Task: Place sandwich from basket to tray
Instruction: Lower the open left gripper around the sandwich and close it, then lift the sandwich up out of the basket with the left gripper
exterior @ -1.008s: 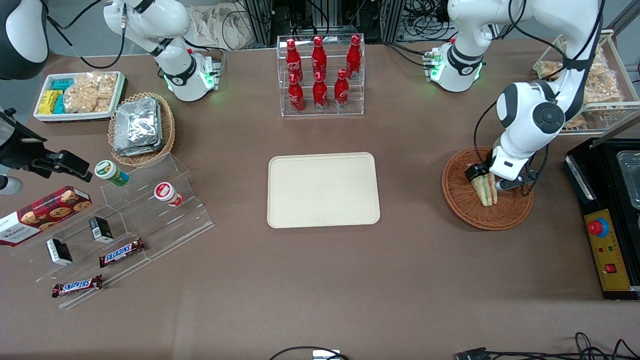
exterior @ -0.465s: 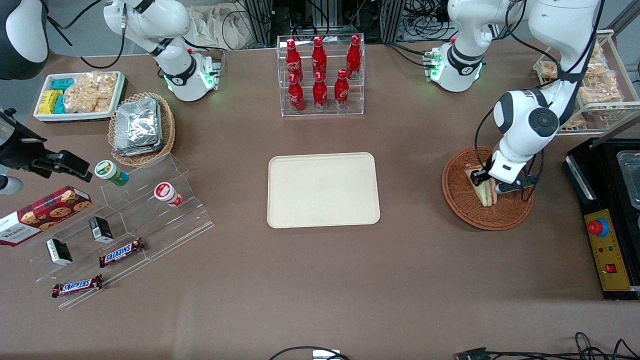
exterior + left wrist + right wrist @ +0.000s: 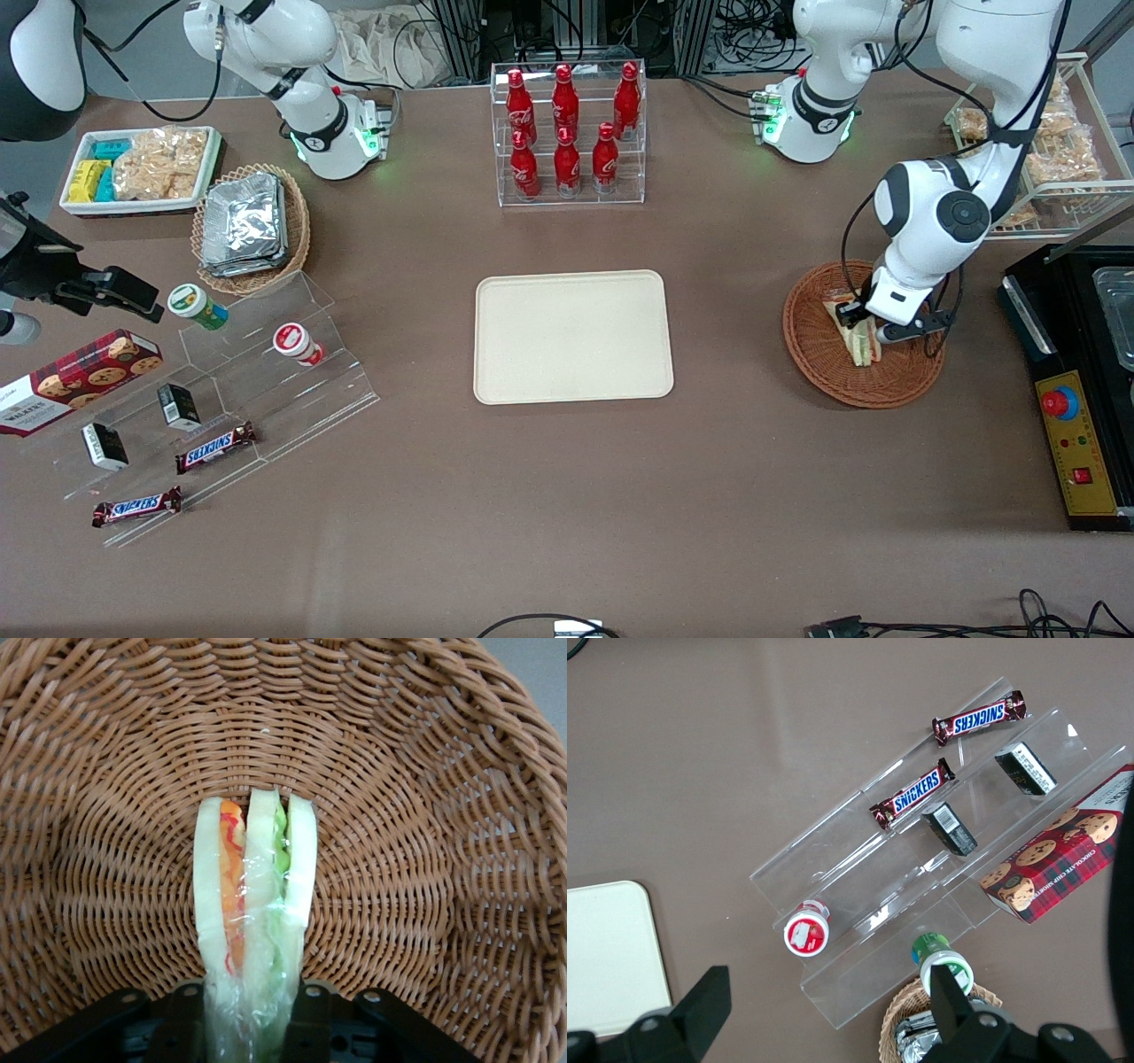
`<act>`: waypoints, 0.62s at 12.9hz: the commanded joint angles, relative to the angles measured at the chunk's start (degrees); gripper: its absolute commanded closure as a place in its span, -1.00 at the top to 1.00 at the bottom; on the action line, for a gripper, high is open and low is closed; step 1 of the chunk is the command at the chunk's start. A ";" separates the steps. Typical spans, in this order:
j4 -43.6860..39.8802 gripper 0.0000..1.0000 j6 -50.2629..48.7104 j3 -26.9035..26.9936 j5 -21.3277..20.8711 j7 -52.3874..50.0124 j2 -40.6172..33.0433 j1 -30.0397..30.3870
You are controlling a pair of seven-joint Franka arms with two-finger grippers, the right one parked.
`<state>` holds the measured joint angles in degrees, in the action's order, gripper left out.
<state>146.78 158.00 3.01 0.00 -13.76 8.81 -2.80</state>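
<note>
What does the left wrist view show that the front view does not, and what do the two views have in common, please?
Only the left wrist view shows the sandwich's layers up close: pale bread, red and green filling, clear wrap, with the gripper closed on its lower end.

Only the front view shows the tray, bare, lying toward the parked arm's end from the basket, and the cola bottles farther from the camera.

Both show the sandwich in the wicker basket.

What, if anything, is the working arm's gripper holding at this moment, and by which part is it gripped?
The gripper is shut on the sandwich, pinching one end of the wrapped wedge between its fingers. The sandwich is still down in the basket.
</note>
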 commanded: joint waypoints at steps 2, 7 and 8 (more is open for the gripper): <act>0.43 -1.00 0.04 0.33 -0.79 0.40 -2.38 -0.01; -7.97 -1.00 -23.83 0.60 -0.70 1.90 -13.81 -0.01; -12.09 -1.00 -29.88 0.60 -0.70 1.90 -14.17 -0.01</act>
<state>140.17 137.28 3.27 -0.01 -12.67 -2.53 -2.80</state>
